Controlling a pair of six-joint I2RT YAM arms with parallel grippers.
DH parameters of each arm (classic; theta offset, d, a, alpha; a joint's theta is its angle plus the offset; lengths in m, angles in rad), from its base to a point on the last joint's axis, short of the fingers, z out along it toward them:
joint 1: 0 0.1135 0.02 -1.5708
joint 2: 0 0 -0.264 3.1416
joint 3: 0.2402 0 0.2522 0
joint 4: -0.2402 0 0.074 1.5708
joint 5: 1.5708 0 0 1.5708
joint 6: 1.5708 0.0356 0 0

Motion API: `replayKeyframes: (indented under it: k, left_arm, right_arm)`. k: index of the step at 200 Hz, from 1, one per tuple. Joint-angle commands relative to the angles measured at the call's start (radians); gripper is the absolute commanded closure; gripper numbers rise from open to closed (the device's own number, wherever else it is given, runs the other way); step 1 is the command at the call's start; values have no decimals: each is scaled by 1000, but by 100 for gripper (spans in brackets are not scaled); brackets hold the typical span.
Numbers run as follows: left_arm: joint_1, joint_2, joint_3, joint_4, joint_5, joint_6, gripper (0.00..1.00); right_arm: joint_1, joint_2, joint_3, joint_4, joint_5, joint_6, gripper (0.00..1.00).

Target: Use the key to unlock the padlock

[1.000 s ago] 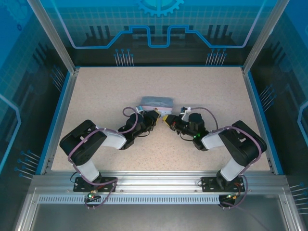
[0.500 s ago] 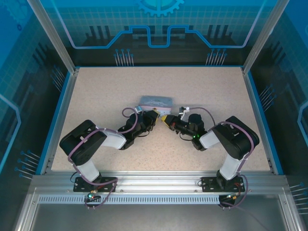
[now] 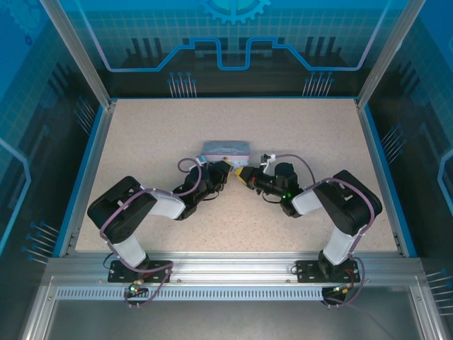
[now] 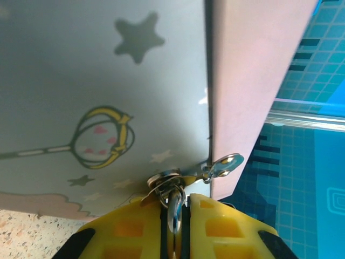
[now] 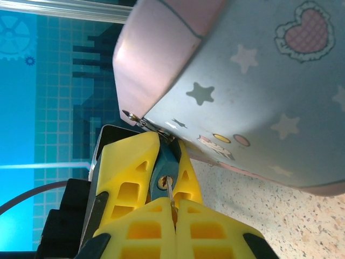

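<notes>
Steadying the teal padlock (image 5: pixel 166 164) at the clasp of the cartoon-printed tin (image 5: pixel 259 97) on the tabletop (image 5: pixel 280 216), the left hand (image 4: pixel 173 200) pinched it so its keyhole faced the right hand (image 5: pixel 172 208), which, pressed together on the thin key (image 5: pixel 170 190), held the tip at that keyhole.

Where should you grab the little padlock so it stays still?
Pinch the padlock across its slim teal body, coming from the side away from the tin, like the left gripper does. It hangs there with its keyhole end facing the key.
</notes>
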Motion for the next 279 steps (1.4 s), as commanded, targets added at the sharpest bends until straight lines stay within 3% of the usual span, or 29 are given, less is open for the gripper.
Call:
replayKeyframes:
  k: [1,63,110,138,199,279]
  left_arm:
    - [-31,-7,1,56,107,-17,100]
    - [-30,-19,-14,52,108,-19,100]
    - [-30,-19,-20,57,109,-20,100]
    - [-31,-17,-21,62,111,-20,100]
    - [-31,-18,-21,67,109,-20,100]
    - [-30,-23,-18,58,112,-19,100]
  right_arm:
    - [-4,-15,40,-66,-21,-89,100]
    - [-53,-29,72,-195,-60,-267,100]
    - [-63,-37,90,-212,-78,-273,100]
    - [-69,-17,87,-160,-96,-213,100]
    - [-66,84,86,69,-152,73,100]
    - [-66,113,101,73,-170,156,100]
